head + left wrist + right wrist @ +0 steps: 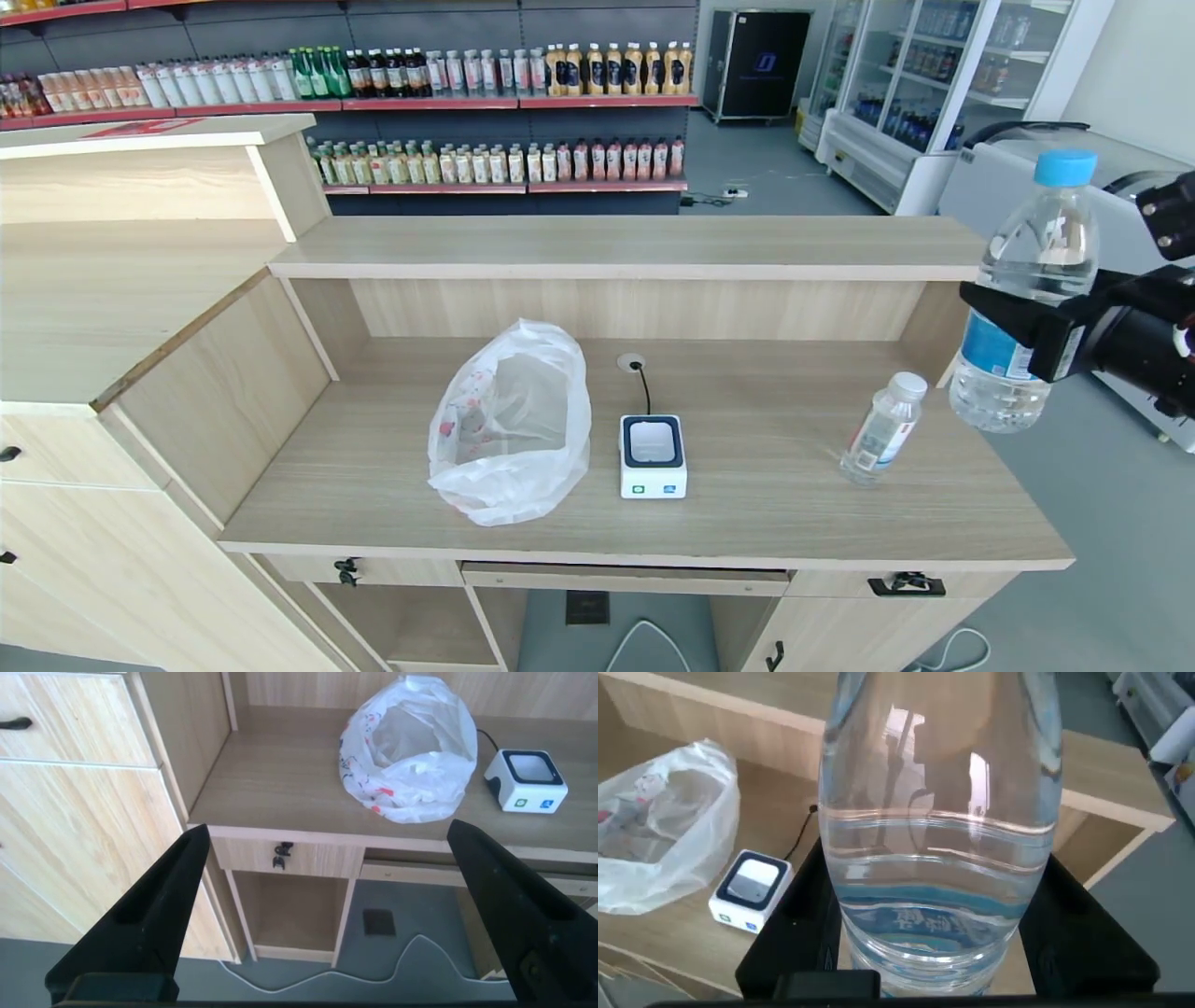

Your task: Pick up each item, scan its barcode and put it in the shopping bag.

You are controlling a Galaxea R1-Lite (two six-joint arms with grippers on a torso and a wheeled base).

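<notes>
1. Farthest left of the scanner (pixel 653 455), we see the left hand (pixel 327 831) out beyond the front edge of the worktop (pixel 766 504). Its two fingers are spread wide with nothing between them.
2. Just left of the scanner, near it but not touching, the shopping bag (pixel 512 420) slumps on the worktop (thin white plastic with some red print), its mouth gaping upward.
3. The scanner itself sits near the middle of the worktop, window facing up. A dark cable (pixel 642 387) runs from its back to a hole in the surface behind it.
4. Well to the right of the scanner, a small bottle (pixel 882 429) with a white cap stands upright on the worktop.
5. Farther right still, and higher than the scanner, we find the large water bottle (pixel 1027 289) in the air by the worktop's right end, roughly upright with its blue cap on top.
6. The right hand (pixel 1013 327) pinches this bottle around its blue label, one finger on each side.
</notes>
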